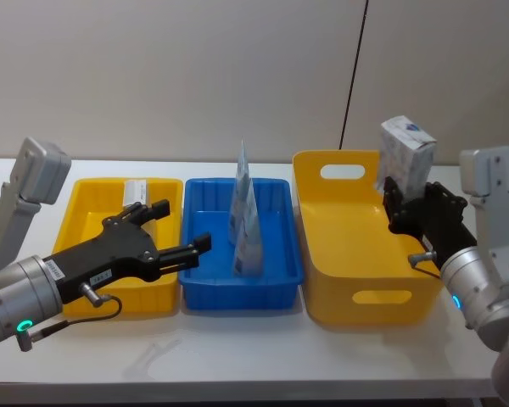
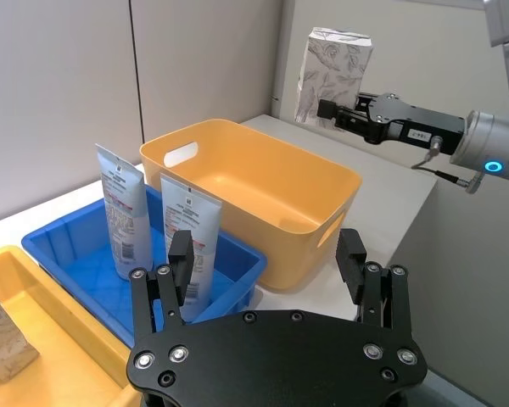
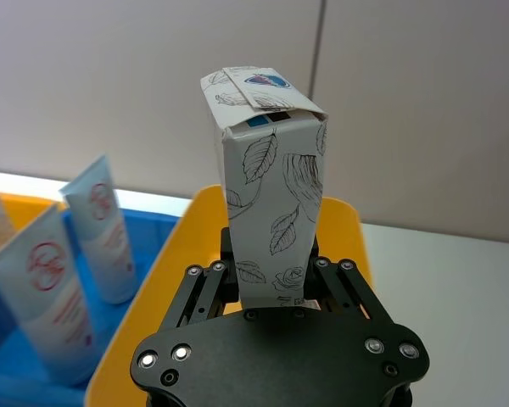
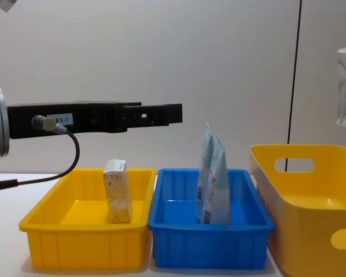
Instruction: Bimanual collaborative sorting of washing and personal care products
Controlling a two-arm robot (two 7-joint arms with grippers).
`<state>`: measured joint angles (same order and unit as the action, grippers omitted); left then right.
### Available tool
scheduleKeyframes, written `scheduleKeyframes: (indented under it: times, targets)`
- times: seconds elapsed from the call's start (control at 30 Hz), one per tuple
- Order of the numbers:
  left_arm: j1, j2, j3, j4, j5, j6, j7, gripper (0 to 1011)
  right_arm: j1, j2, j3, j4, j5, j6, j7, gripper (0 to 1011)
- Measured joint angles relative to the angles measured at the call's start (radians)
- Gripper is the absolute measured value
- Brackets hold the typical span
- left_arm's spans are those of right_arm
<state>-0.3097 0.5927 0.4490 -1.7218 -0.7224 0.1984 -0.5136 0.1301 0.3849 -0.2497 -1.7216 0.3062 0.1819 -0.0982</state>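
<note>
The right gripper point(image 1: 396, 199) is closed on the lower end of a leaf-print carton point(image 1: 407, 153), which is held upright in the air over the right-hand rim of the deep yellow handled bin point(image 1: 348, 314), clear of it. The right arm is brought in from the right edge, with the forearm angled up and inward and the wrist raised above the bin.

The left gripper point(image 1: 182, 225) is spread wide with nothing between its fingers. It is held level above the trays, over the edge where the shallow yellow tray point(image 1: 68, 222) meets the blue tray point(image 1: 280, 275). In the chest view the left forearm is seen stretched out horizontally.

A second leaf-print carton point(image 4: 117, 193) is stood on end inside the shallow yellow tray. Two pale-blue-and-white squeeze tubes point(image 2: 123, 212) are stood upright in the blue tray, close together. Whether they touch cannot be settled. All three containers are lined up side by side on the white table point(image 1: 237, 360).
</note>
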Motion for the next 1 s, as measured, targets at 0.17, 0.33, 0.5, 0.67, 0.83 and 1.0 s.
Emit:
scheduleKeyframes:
  times: [0.17, 0.33, 0.5, 0.67, 0.83, 1.0]
  targets:
    - [0.000, 0.000, 0.001, 0.000, 0.000, 0.001, 0.002, 1001, 0.012, -0.031, 0.002, 0.016, -0.026, 0.022, -0.060, 362]
    - [0.000, 0.000, 0.001, 0.000, -0.001, 0.001, 0.003, 1001, 0.022, -0.054, -0.001, 0.036, -0.051, 0.039, -0.098, 362]
    - [0.001, 0.000, 0.001, 0.000, -0.002, 0.002, 0.003, 1001, 0.028, -0.062, -0.011, 0.053, -0.066, 0.048, -0.105, 361]
    - [0.001, 0.000, 0.001, 0.000, -0.002, 0.002, 0.004, 1001, 0.032, -0.064, -0.021, 0.065, -0.076, 0.055, -0.102, 361]
    - [0.001, 0.000, 0.001, 0.000, -0.002, 0.002, 0.005, 1001, 0.038, -0.065, -0.028, 0.076, -0.083, 0.066, -0.089, 361]
    - [0.001, 0.000, 0.001, 0.000, -0.002, 0.002, 0.005, 1001, 0.044, -0.065, -0.031, 0.084, -0.085, 0.081, -0.075, 361]
